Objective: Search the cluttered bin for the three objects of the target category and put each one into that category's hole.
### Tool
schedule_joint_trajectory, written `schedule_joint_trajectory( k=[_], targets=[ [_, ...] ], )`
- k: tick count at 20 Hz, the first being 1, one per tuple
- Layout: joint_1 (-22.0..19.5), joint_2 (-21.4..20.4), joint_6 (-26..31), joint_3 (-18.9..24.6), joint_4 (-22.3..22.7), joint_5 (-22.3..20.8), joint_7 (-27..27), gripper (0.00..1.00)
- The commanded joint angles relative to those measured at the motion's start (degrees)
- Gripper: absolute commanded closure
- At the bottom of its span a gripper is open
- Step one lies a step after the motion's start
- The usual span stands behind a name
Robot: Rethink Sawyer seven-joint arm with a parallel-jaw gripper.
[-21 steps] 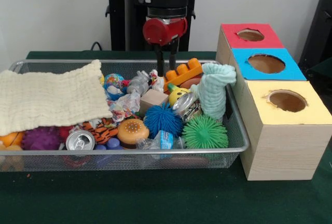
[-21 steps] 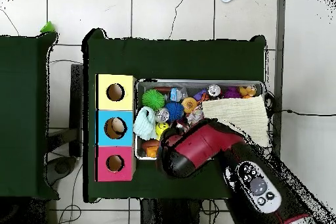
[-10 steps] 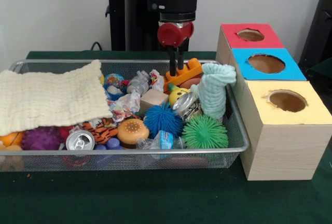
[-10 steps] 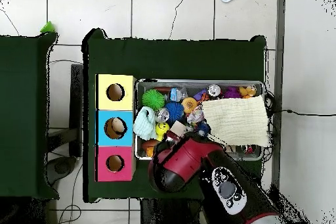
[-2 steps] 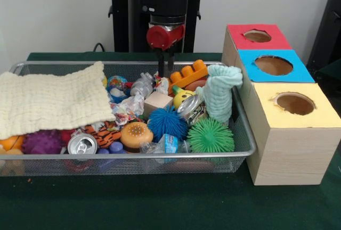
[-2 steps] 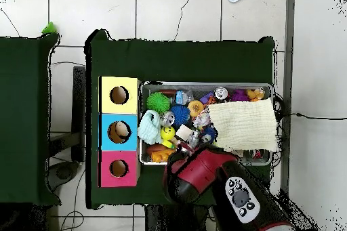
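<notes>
A wire bin [image 5: 242, 134] holds a jumble of toys, cans and cloths. My gripper [image 5: 166, 69] hangs over the bin's back edge, open and with nothing in it. It is just left of an orange stud block [image 5: 187, 74] and above crumpled paper [image 5: 160, 83]. A wooden box stands right of the bin with a red hole [image 5: 257, 35], a blue hole [image 5: 273, 65] and a yellow hole [image 5: 294, 103]. From overhead, the red arm head [image 6: 198, 174] hides the gripper and the bin's near rim [image 6: 203, 84] shows.
A cream cloth [image 5: 50, 99] covers the bin's left half. Also inside are a mint cloth roll [image 5: 221, 91], a blue spiky ball [image 5: 167, 122], a green spiky ball [image 5: 210, 136], a burger toy [image 5: 136, 134], a soda can [image 5: 82, 144] and a wooden cube [image 5: 157, 102].
The gripper went right to the orange block, then came back left and slightly down. The block stays in the bin. Overhead, the arm head drew back toward the picture's bottom.
</notes>
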Motion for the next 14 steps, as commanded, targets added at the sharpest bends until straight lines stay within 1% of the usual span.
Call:
schedule_joint_trajectory(
  k=[1, 4, 9, 11, 14],
  targets=[
    [-0.89, 1.52, -1.8, -2.38, -2.26, -0.84, 6.09, 0.0],
    [0.42, 2.41, -3.48, -3.97, -2.88, -1.46, 7.71, 0.0],
    [1.23, 2.88, -4.47, -5.12, -2.87, -0.79, 8.31, 0.0],
    [2.22, 3.33, -5.44, -6.35, -3.07, -0.81, 9.13, 0.0],
    [3.25, 5.03, -7.05, -8.1, -3.82, -0.95, 10.04, 0.0]
  ],
)
